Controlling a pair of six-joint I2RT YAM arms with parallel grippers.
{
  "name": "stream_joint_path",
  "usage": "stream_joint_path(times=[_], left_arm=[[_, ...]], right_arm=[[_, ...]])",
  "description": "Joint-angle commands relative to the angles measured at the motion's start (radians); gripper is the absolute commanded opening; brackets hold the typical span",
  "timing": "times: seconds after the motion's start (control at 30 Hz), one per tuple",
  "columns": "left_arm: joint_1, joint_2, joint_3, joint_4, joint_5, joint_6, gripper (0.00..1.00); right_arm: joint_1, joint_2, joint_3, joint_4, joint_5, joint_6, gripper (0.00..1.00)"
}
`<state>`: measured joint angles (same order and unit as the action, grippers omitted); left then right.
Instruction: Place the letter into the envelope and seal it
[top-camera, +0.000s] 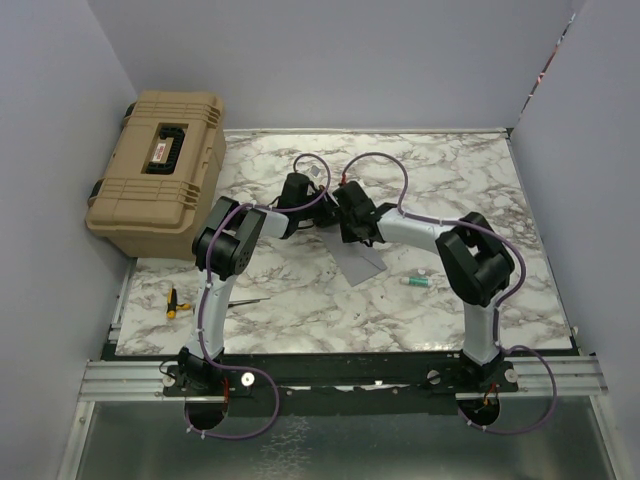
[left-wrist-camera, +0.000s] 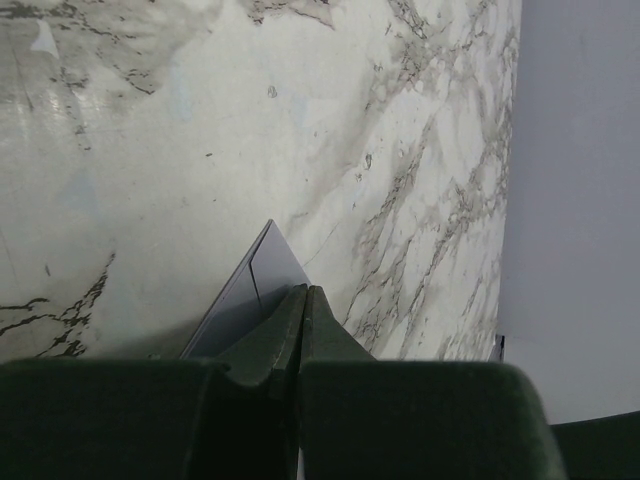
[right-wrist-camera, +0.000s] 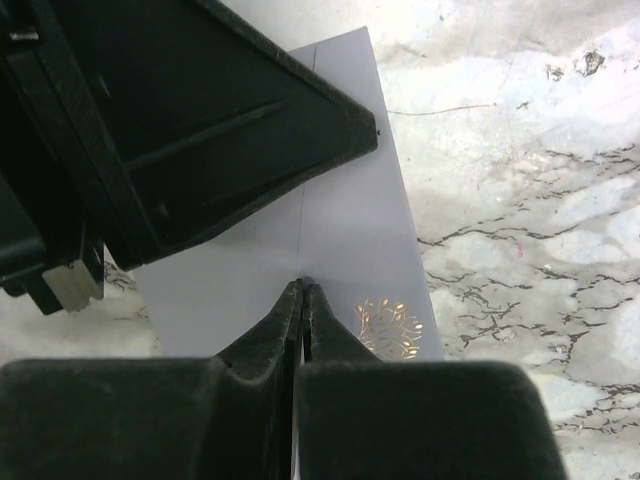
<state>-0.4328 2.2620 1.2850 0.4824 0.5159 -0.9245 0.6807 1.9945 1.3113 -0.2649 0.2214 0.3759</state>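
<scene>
The grey-lilac envelope (top-camera: 362, 265) lies flat on the marble table, partly under both wrists. In the right wrist view the envelope (right-wrist-camera: 350, 220) shows a centre crease and a gold emblem (right-wrist-camera: 388, 328). My right gripper (right-wrist-camera: 303, 287) is shut, its tips resting on that crease. My left gripper (left-wrist-camera: 306, 291) is also shut, with its tips at the edge of the envelope (left-wrist-camera: 250, 295), one corner of which points away. From above, the left gripper (top-camera: 322, 205) and right gripper (top-camera: 357, 238) meet nose to nose over the envelope. The letter is hidden.
A tan hard case (top-camera: 155, 170) stands at the table's back left. A yellow-handled screwdriver (top-camera: 176, 300) lies near the left front, and a small green-and-white object (top-camera: 418, 282) lies right of the envelope. Grey walls close in the sides and back.
</scene>
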Motion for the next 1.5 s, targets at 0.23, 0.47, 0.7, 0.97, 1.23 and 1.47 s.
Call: stream_joint_path(times=[0.23,0.47,0.7,0.97,1.23,1.47], left_arm=[[0.025,0.104,-0.055,-0.155,-0.111,0.052,0.00],[0.026,0.105,-0.059,-0.156,-0.109,0.053,0.00],[0.031,0.058,0.014,-0.192,-0.016,0.040,0.00],[0.031,-0.160,0.129,-0.391,0.039,0.123,0.29],[0.027,-0.480,-0.060,-0.519,-0.070,0.206,0.59],[0.020,-0.802,-0.273,-0.660,-0.345,0.310,0.75]], right_arm=[[0.029,-0.011,-0.130,-0.139,-0.105,0.037,0.01],[0.029,-0.027,-0.152,-0.137,-0.119,0.053,0.01],[0.028,-0.140,-0.068,-0.190,-0.100,0.123,0.01],[0.029,-0.395,-0.097,-0.327,0.113,0.269,0.01],[0.014,-0.666,-0.321,-0.424,0.254,0.433,0.43],[-0.003,-0.848,-0.489,-0.528,0.357,0.754,0.57]])
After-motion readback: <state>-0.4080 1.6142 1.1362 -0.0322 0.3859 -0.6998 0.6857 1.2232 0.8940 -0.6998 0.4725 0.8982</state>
